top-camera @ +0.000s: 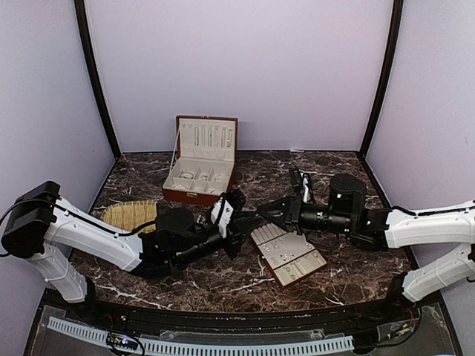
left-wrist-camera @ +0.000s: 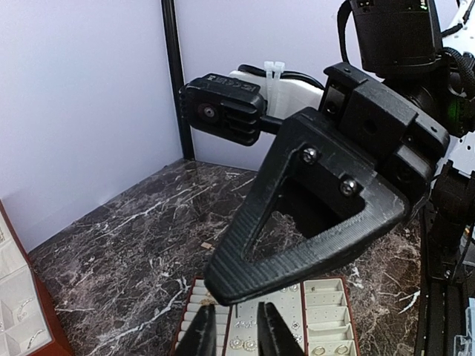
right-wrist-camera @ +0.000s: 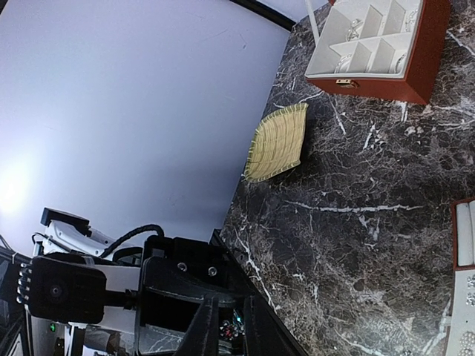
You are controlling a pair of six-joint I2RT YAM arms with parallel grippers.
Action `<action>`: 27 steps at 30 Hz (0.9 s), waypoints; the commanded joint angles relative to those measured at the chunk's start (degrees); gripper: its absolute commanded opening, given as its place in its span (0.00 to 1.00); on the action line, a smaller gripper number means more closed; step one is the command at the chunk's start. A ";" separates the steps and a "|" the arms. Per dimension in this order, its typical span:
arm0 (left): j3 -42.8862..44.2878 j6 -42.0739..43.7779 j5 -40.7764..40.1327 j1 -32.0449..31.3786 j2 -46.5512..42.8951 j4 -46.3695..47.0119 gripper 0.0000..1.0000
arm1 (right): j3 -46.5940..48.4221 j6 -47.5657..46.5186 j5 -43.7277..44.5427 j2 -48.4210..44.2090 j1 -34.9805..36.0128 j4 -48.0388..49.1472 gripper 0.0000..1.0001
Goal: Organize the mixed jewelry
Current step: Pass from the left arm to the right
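Jewelry point(left-wrist-camera: 239, 343) too tiny, axis unclear

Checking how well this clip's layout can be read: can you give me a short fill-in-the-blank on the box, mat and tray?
1. The lid of the box stands ___.
2. In the top view, the mat lies to the ___ of the box.
3. In the same view, the tray lies to the ___ of both the mat and the box.

Missing words: open; left; right.
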 commanded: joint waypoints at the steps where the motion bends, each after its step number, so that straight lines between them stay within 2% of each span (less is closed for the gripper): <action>1: 0.64 -0.43 -0.29 -0.25 -0.66 -0.30 0.26 | -0.50 0.63 0.89 -1.76 -0.63 2.16 0.12; 4: 0.03 -1.15 -0.44 -0.20 -1.01 -0.58 0.33 | -0.93 0.74 1.10 -2.04 -0.97 2.18 0.12; 11: -2.06 -4.25 -0.78 -0.19 -2.83 -1.47 0.33 | -2.78 0.19 1.70 -2.47 -1.97 1.95 0.11; 16: -5.02 -9.82 -1.05 1.00 -6.71 -5.19 0.33 | -4.57 -3.10 4.48 -3.07 -2.97 -2.34 0.11; 21: -4.91 -17.69 8.51 7.32 -13.09 -17.91 0.33 | -6.89 -6.52 7.20 -3.98 -4.24 -5.72 0.11; 27: 2.22 -17.28 18.53 15.63 -17.62 -37.91 0.32 | -10.09 -8.42 7.68 -2.82 -6.75 -6.22 0.11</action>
